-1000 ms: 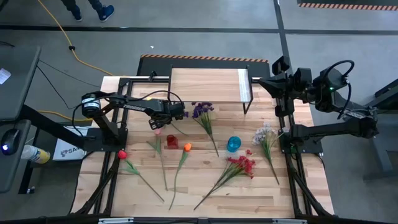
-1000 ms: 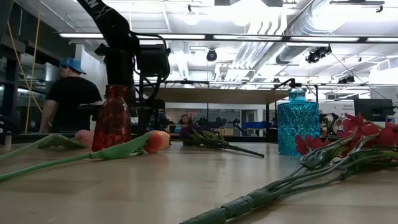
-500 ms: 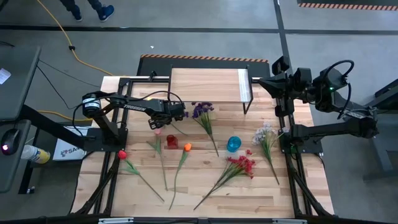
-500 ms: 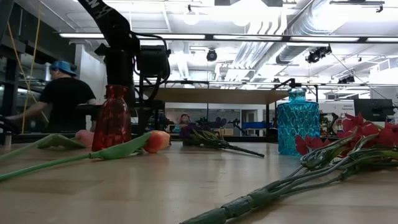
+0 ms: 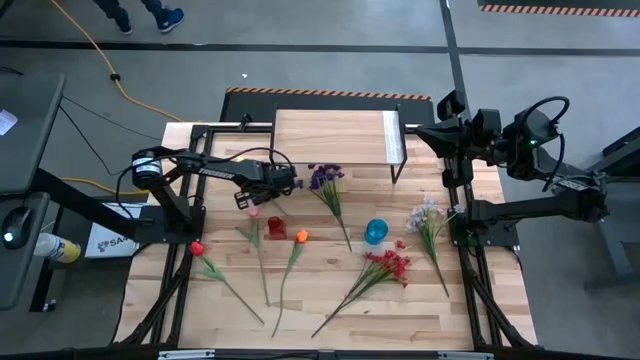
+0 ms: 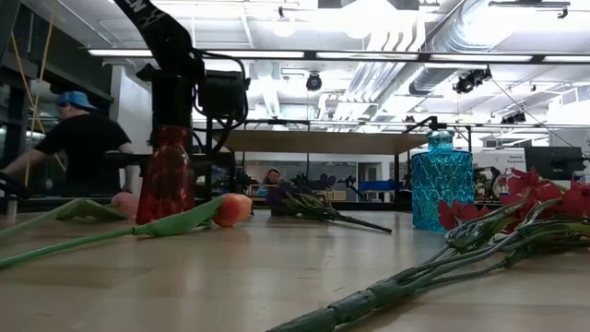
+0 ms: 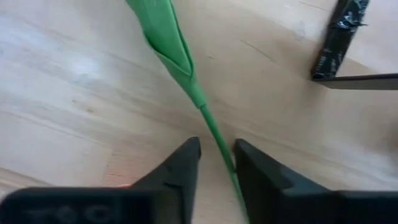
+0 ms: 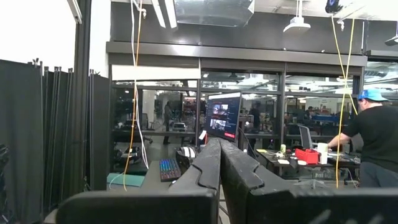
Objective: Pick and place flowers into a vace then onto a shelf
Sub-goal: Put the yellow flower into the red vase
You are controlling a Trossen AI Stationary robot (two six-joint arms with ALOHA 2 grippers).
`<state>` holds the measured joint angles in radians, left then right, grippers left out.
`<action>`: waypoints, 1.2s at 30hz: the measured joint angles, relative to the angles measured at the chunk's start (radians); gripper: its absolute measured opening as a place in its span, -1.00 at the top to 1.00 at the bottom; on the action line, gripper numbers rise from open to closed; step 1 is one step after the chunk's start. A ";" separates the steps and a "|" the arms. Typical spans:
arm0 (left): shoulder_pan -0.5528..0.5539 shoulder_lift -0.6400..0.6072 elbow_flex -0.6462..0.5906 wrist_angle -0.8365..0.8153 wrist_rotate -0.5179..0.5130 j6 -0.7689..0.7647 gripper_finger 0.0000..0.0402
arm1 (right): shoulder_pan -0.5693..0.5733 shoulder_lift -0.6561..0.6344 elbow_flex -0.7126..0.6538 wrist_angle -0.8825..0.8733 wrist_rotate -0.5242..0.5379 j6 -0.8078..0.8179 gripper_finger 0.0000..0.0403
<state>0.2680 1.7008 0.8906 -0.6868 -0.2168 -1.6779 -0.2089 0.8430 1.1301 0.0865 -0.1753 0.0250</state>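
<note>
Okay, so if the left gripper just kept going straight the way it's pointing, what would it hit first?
The left gripper points down at the table, its fingers straddling a green flower stem. Going on, it would probably meet that stem, then almost at once the wooden tabletop beneath; depth is hard to judge.

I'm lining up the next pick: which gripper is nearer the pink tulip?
Left. The left gripper is down beside the pink tulip, its fingers straddling another flower's stem. The right gripper waits at the table's far right edge beside the shelf.
</note>
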 joint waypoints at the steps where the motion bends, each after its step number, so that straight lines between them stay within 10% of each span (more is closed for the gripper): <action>1: 0.000 0.000 0.000 0.000 -0.001 0.000 0.45 | 0.000 0.000 0.000 0.000 0.000 0.000 1.00; 8: 0.000 -0.002 0.000 0.003 -0.027 -0.002 0.87 | 0.000 0.000 0.000 0.000 0.000 -0.004 1.00; 36: 0.000 -0.286 0.019 -0.213 -0.296 -0.027 0.87 | 0.000 0.000 0.000 -0.001 0.000 -0.006 1.00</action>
<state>0.2676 1.4153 0.9098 -0.8994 -0.5127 -1.7052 -0.2089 0.8433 1.1301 0.0860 -0.1749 0.0185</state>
